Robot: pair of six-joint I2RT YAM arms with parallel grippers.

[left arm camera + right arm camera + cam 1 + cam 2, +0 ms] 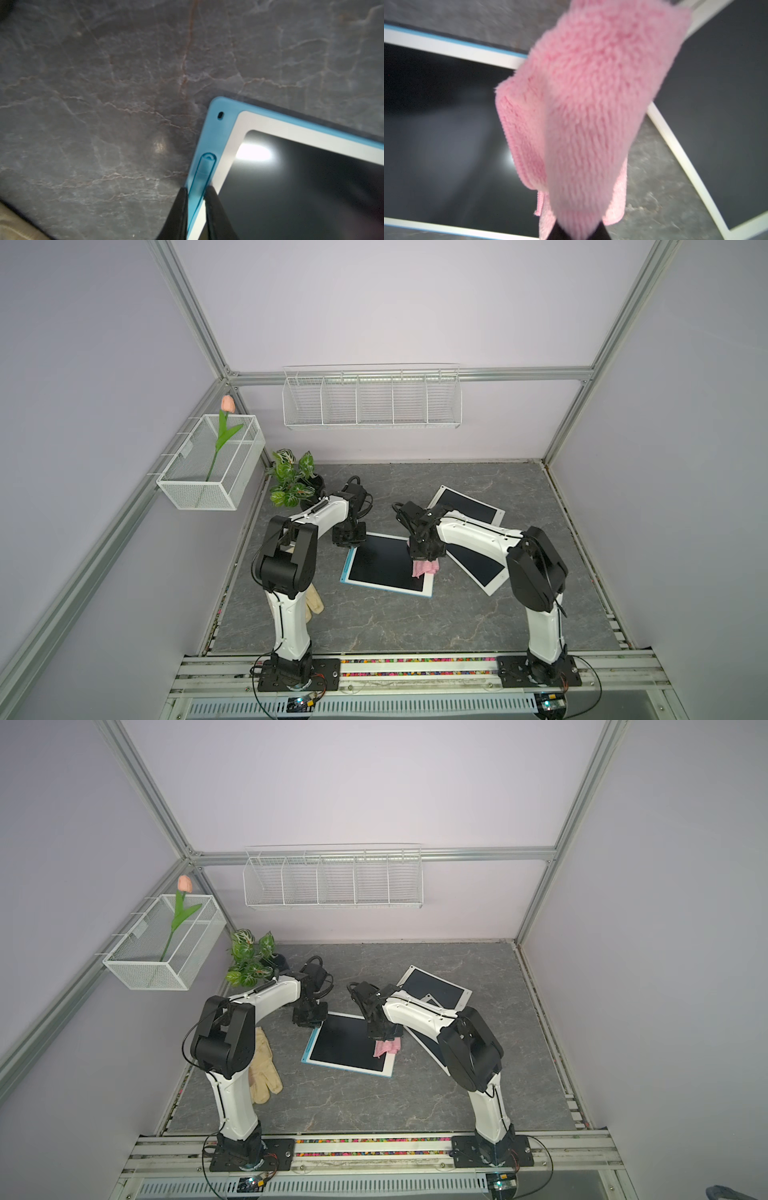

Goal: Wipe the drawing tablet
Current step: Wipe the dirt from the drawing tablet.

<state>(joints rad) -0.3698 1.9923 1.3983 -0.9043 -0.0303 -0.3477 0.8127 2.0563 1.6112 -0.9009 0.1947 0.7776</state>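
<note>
Drawing tablet (380, 566), blue-rimmed, lies flat mid-desk.

Left end effector (197, 190): fingers pressed nearly together, tips at the tablet's blue rim beside the stylus slot, at the corner nearest the desk's back-left.

Right end effector (422, 559): clamped on pink cloth (581, 104), which hangs over the tablet's right edge. Screen contact not discernible.

White-framed tablet (478, 568) lies just to the right.

Front tabletop (395, 622) open; white tablets (478, 568) crowd right, glove (264, 1069) left, plant (291, 481) far corner.

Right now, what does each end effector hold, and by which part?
Right end effector: pink cloth, pinched at one end. Left end effector: apparently the stylus, near its end, docked in the tablet's edge.
</note>
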